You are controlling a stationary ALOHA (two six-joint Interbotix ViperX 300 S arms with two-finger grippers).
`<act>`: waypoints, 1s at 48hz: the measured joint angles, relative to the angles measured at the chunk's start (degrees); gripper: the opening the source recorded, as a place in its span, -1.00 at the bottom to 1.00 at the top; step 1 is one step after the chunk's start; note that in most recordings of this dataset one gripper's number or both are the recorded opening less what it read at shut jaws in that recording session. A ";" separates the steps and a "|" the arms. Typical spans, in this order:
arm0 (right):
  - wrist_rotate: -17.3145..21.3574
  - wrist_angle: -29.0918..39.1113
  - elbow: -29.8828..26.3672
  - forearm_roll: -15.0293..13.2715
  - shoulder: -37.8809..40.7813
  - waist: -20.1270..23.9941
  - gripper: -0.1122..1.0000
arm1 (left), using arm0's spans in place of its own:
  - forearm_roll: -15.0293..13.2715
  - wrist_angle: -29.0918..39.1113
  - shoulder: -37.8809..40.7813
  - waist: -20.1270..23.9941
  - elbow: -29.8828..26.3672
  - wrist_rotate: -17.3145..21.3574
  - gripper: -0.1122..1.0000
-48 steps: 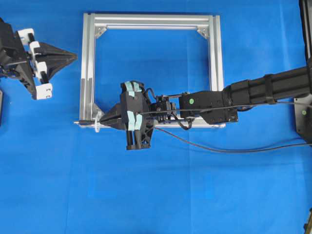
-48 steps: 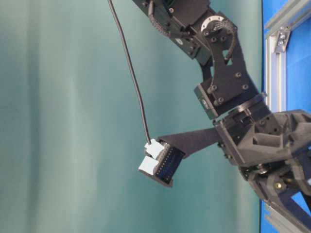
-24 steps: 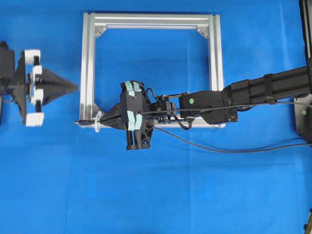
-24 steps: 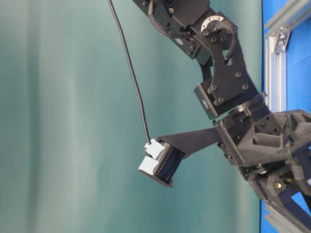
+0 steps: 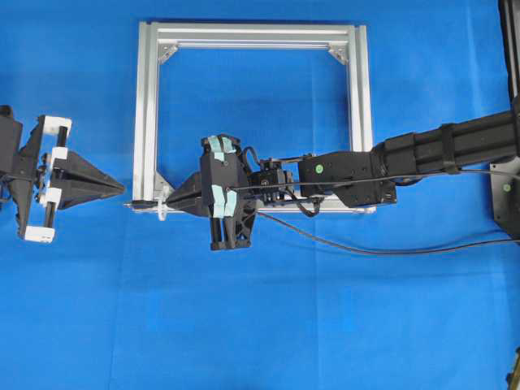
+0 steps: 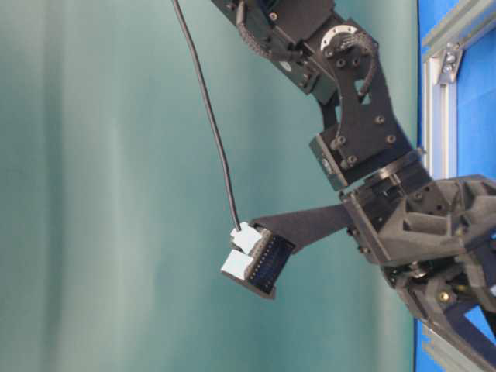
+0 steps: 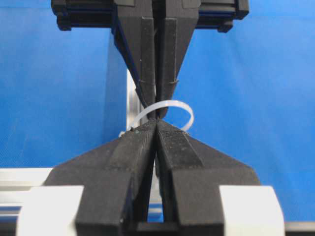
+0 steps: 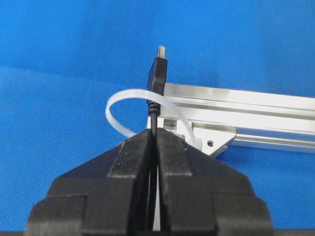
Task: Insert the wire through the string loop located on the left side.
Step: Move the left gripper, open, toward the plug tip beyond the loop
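Overhead view: square silver frame [image 5: 253,118] lies flat on the blue counter [image 5: 260,325]. The string loop [image 5: 163,203] stands at the frame's lower left corner, on its outer edge.

Right gripper [image 5: 180,201] reaches in from the right, across the bottom rail of the frame, its tip pointing left at that corner. Fingers [image 8: 133,162] are closed tight on the wire [image 8: 153,115], pinching it just behind the plug. In the right wrist view the plug [image 8: 157,71] sticks out past the fingertips, silver tip forward, and the string loop arches across the wire right at the fingertips; the plug body stands beyond the band, along with the tip. The frame corner and its triangular bracket [image 8: 216,142] lie just to the right of the loop in that view.

Behind the right gripper, the wire runs back along the arm, and a slack length lies in a shallow curve on the counter below the frame toward the right edge.

Left gripper [image 5: 114,188] is at the left edge of the overhead view, level with the loop, tip pointing right toward it, apart from the frame with bare counter between. Its fingers [image 7: 138,157] are pressed together and hold nothing. In the left wrist view the two grippers face each other tip to tip, with the loop showing between them.

Table-level view shows only the right arm's wrist, gripper and a cable against a green backdrop; neither loop nor plug is visible there.
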 measured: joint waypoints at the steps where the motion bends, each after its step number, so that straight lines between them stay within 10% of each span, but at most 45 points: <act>1: -0.09 0.00 0.09 0.00 0.00 -0.09 -0.80 | 0.09 0.00 0.09 0.00 -0.18 0.00 -0.80; 11: 0.00 0.00 0.00 0.00 0.00 -0.09 -0.80 | 0.00 0.18 0.26 0.00 -0.35 0.00 -0.72; 27: 0.00 0.09 0.00 0.00 0.00 0.00 -0.80 | 0.00 0.79 0.26 -0.09 -0.35 0.00 0.82; 48: 0.00 0.09 0.00 0.00 0.00 -0.09 -0.80 | 0.00 0.97 1.14 -0.09 -0.88 -0.53 0.82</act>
